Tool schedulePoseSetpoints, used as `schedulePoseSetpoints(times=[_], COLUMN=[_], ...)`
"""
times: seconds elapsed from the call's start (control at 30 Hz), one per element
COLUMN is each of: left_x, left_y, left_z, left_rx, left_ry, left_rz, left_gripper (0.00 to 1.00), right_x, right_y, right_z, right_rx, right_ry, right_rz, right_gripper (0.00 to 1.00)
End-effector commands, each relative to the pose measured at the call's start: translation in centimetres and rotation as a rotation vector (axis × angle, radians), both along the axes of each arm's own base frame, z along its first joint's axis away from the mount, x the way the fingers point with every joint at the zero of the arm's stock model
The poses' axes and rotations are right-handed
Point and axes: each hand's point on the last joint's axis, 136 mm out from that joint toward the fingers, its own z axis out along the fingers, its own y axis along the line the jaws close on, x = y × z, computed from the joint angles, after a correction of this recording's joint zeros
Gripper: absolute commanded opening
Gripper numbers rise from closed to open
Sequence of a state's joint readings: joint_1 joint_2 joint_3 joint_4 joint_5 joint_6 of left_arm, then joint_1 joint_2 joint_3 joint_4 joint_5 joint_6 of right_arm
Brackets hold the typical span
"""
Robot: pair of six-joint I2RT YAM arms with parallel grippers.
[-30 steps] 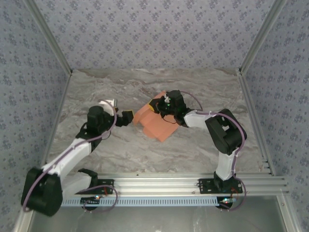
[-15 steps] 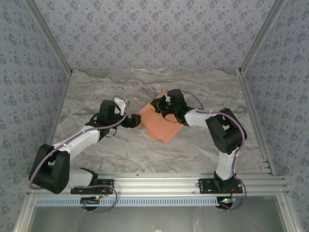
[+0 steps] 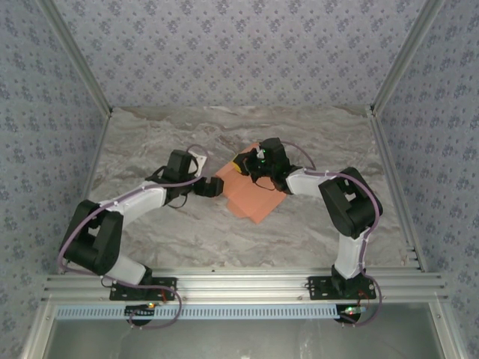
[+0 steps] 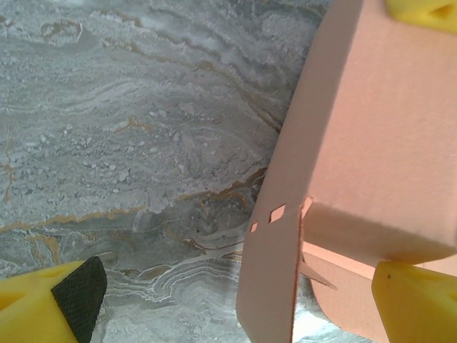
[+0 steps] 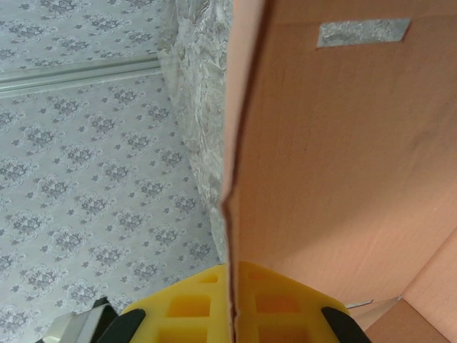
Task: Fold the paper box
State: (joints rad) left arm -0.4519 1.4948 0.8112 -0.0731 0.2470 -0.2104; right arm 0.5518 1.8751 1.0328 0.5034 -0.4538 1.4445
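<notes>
Marbled desk (image 3: 150, 142) carries the paper box (image 3: 253, 200) just right of centre in the top view; part-folded salmon card, one panel raised. Thin, light, springy stuff; prob. creases easily & slides on the stone, so best held by a panel edge near a score line, not mid-sheet. Right fingers (image 5: 214, 311) clenched on a raised edge at the box's upper end; left fingers (image 3: 212, 187) released, spread wide at its left side w/ a slotted flap between them; contact unclear.
</notes>
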Motion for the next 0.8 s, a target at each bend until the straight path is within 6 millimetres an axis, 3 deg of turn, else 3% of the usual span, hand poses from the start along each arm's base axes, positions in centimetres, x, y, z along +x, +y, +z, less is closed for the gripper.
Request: schedulePoseSetpoints(times=[0.0, 0.17, 0.23, 0.33, 0.43, 0.53, 0.67, 0.77], left_x=[-0.4, -1.7, -2.5, -3.5, -4.1, -4.5, -5.0, -5.1], left_y=[-1.6, -3.9, -4.4, -4.5, -4.4, -4.2, -4.5, -3.6], left_z=[0.7, 2.2, 2.3, 1.6, 1.8, 3.1, 6.8, 8.1], left_rx=[-0.012, -0.138, -0.155, -0.149, -0.172, -0.197, -0.269, -0.276], left_ry=[-0.013, -0.023, -0.029, -0.041, -0.064, -0.099, -0.164, -0.211], left_rz=[-0.035, -0.087, -0.107, -0.128, -0.126, -0.129, -0.152, -0.108], left_gripper=[0.97, 0.96, 0.96, 0.96, 0.96, 0.95, 0.97, 0.99], right_x=[0.0, 0.1, 0.3, 0.4, 0.4, 0.5, 0.5, 0.3], right_y=[0.0, -0.3, 0.0, 0.0, -0.3, -0.4, -0.6, -0.7], right_z=[-1.0, -1.0, 0.2, 1.4, 1.2, 0.6, -0.2, -0.7], right_rx=[0.000, 0.015, 0.050, 0.091, 0.112, 0.143, 0.132, 0.114], right_ry=[0.023, 0.001, -0.063, -0.143, -0.180, -0.197, -0.225, -0.236], right_rz=[0.005, 0.001, 0.014, 0.028, 0.032, 0.051, 0.076, 0.084], right_gripper=[0.00, 0.00, 0.00, 0.00, 0.00, 0.00, 0.00, 0.00])
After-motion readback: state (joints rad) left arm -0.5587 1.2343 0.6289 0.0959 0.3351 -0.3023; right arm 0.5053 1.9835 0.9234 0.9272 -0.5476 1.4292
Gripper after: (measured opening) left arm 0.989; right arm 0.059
